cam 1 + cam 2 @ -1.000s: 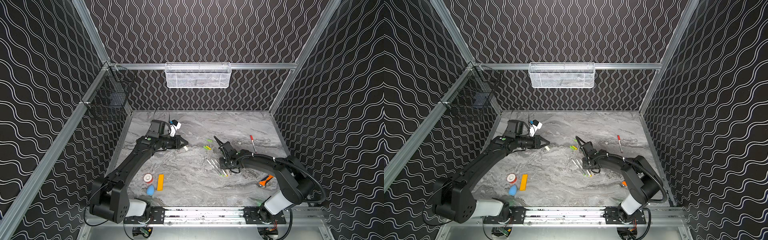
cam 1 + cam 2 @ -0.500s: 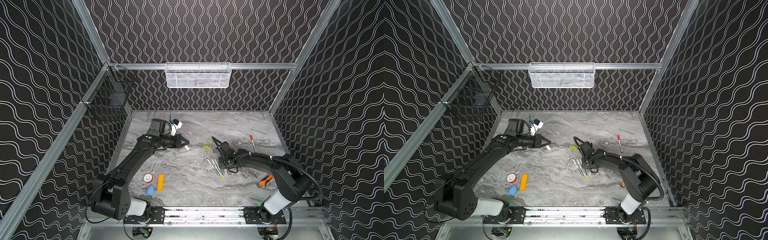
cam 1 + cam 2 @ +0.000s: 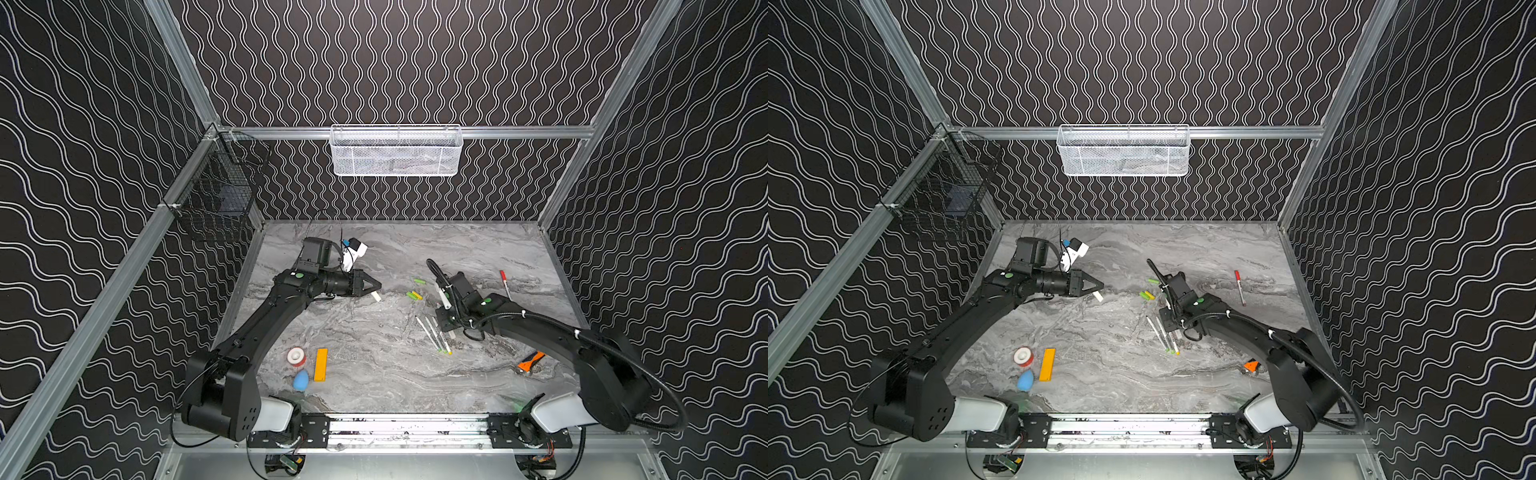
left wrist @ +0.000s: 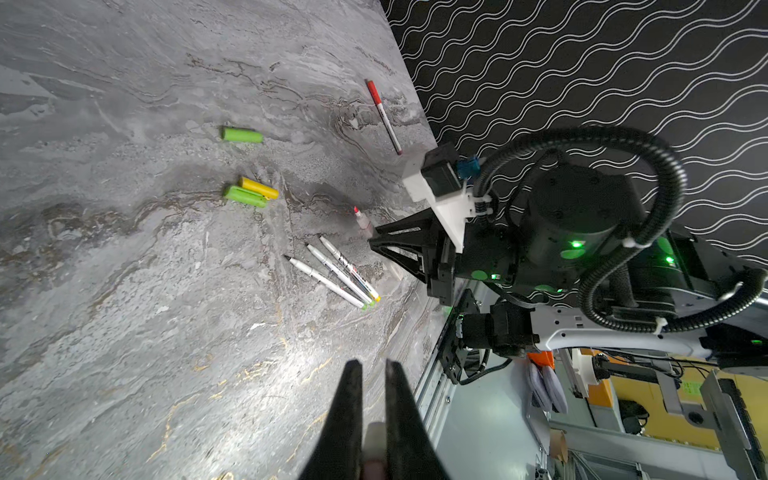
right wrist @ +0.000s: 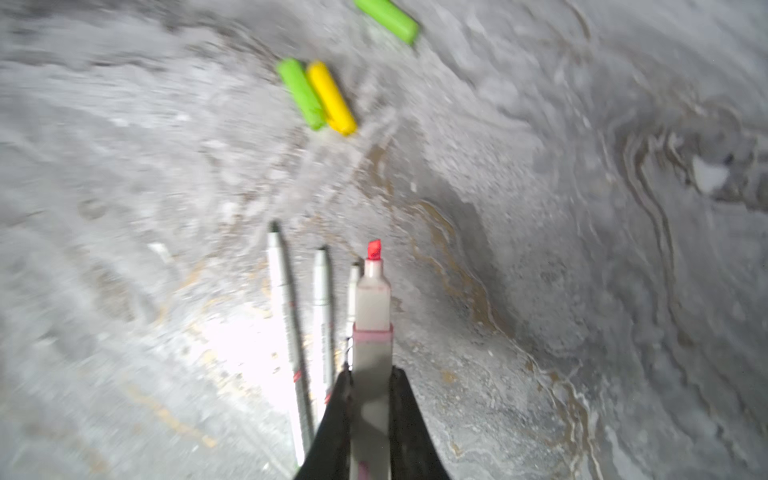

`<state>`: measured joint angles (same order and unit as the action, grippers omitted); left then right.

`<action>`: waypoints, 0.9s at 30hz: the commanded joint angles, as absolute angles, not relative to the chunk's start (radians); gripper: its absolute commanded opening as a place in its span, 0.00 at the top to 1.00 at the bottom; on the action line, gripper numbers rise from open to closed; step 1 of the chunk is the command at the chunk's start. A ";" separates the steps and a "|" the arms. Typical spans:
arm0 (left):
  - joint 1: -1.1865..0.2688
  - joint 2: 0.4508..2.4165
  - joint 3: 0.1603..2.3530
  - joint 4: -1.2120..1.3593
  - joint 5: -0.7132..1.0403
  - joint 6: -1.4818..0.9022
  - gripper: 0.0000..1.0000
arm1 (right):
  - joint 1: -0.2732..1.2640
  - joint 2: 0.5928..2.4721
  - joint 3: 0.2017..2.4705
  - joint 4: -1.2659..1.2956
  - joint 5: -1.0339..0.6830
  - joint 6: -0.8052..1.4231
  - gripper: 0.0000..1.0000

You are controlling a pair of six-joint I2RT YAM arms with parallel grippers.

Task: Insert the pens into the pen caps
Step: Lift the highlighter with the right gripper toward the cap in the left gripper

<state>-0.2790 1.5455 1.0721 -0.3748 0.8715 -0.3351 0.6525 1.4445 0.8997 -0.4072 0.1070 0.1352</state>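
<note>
Red-tipped pen (image 5: 372, 291) sits clamped in the right gripper (image 5: 370, 374); the left gripper (image 4: 370, 368) pinches a small pale piece (image 4: 375, 434). Its long overhang could let it pivot if pushed off-axis.

Three uncapped pens (image 4: 340, 273) parallel, caps (image 4: 245, 196) nearby, red-tipped pen (image 5: 372, 299) gripped

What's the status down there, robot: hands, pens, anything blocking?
Right gripper shut on red-tipped pen. Left gripper shut on small pale piece, maybe a cap. Three pens and loose caps lie close by right gripper.
</note>
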 commanded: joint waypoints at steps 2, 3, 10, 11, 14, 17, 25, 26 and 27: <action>-0.278 1.548 1.053 -0.286 0.926 -0.360 1.00 | 0.657 1.362 0.876 -0.318 -0.113 0.010 0.97; -0.278 1.548 1.050 -0.271 0.939 -0.368 1.00 | 0.659 1.342 0.867 -0.297 -0.160 0.003 0.97; -0.283 1.517 1.009 -0.126 1.031 -0.443 1.00 | 0.666 1.243 0.834 -0.173 -0.458 0.001 0.97; -0.285 1.516 1.006 -0.116 1.040 -0.449 1.00 | 0.668 1.243 0.838 -0.169 -0.472 0.005 0.97; -0.293 1.521 1.000 -0.103 1.045 -0.464 1.00 | 0.686 1.254 0.861 -0.170 -0.492 0.006 0.96; -0.294 1.536 1.001 -0.119 1.026 -0.476 1.00 | 0.735 1.273 0.894 -0.185 -0.405 0.006 0.97; -0.293 1.580 1.023 -0.191 0.977 -0.469 1.00 | 0.821 1.314 0.957 -0.190 -0.209 0.035 0.97; -0.294 1.583 1.024 -0.194 0.976 -0.471 1.00 | 0.825 1.322 0.964 -0.195 -0.198 0.036 0.97; -0.293 1.586 1.025 -0.196 0.975 -0.472 1.00 | 0.830 1.331 0.973 -0.200 -0.182 0.036 0.97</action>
<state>-0.2939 1.5776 1.0153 -0.1898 0.9848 -0.4675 0.8204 1.3178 0.9504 -0.2039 -0.2558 0.0204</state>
